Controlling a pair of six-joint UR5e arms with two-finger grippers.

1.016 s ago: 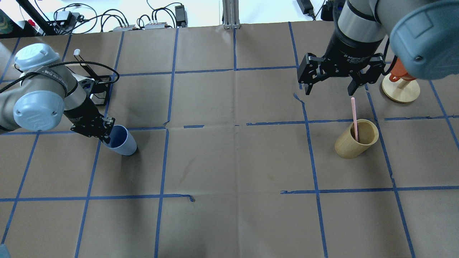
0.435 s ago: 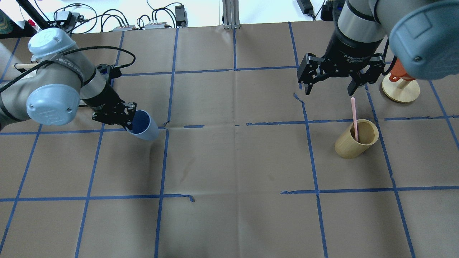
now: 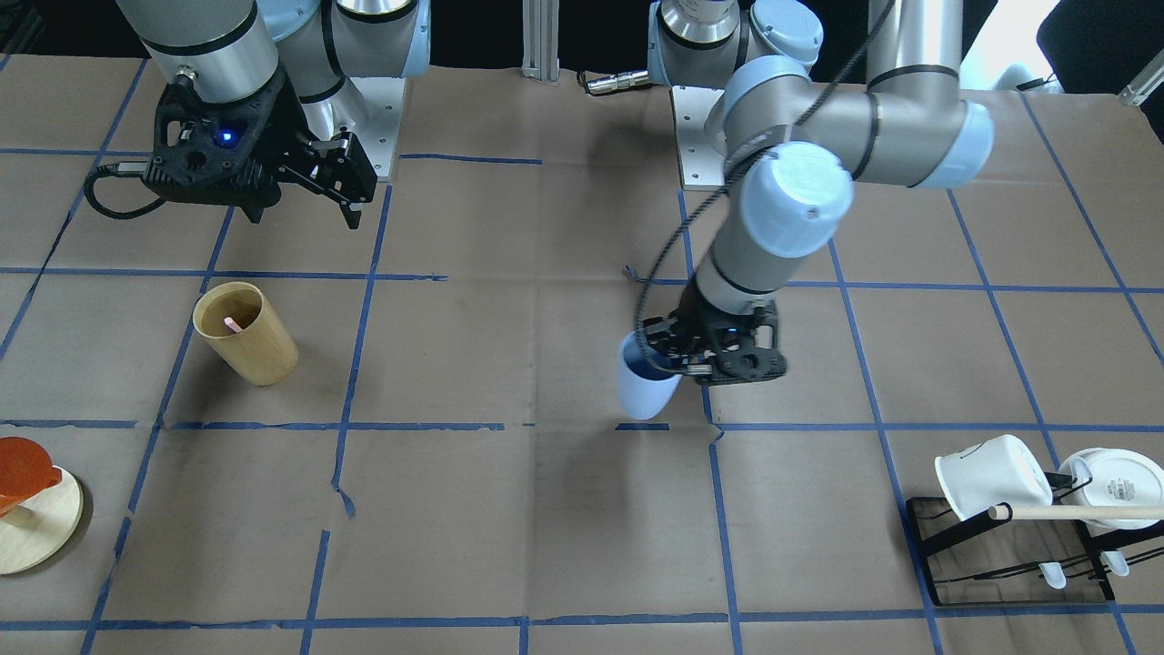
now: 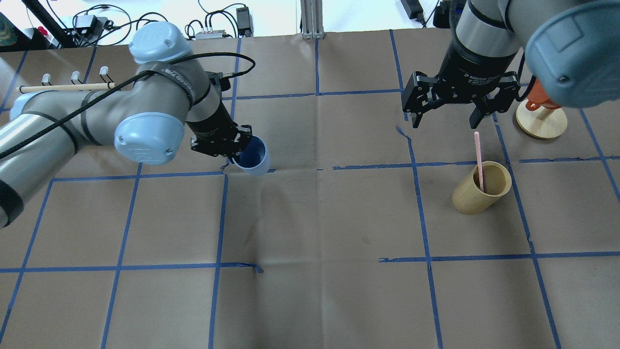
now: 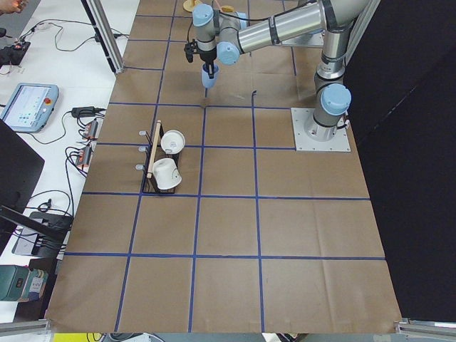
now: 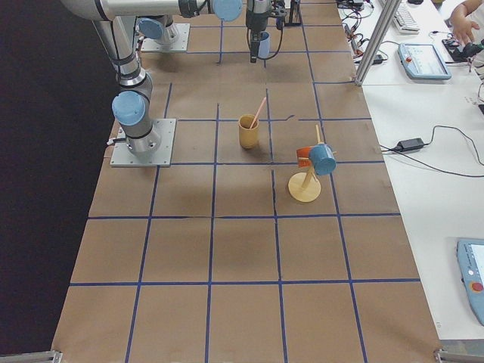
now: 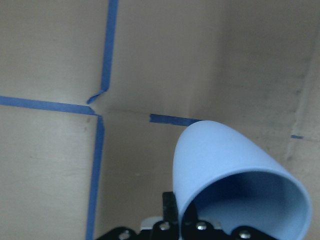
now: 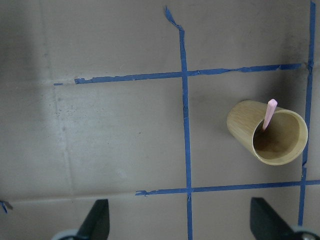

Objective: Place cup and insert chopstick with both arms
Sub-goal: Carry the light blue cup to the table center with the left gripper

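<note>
2 tools: left tool (image 4: 240,154) clamps the rim of the pale blue plastic cup (image 4: 255,159), holding it above the brown paper bench (image 4: 315,232) near its middle, and right tool (image 4: 444,122) hangs open near the bamboo cup (image 4: 477,194) holding a pink chopstick (image 4: 478,155).

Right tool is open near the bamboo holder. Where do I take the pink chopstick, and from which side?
I'd take the pink chopstick on its bare upper shaft, above the rim of the bamboo holder: its lower end sits inside, so only that part is free. It leans away from the robot, so bring the right tool down from above, one finger on each side.
</note>
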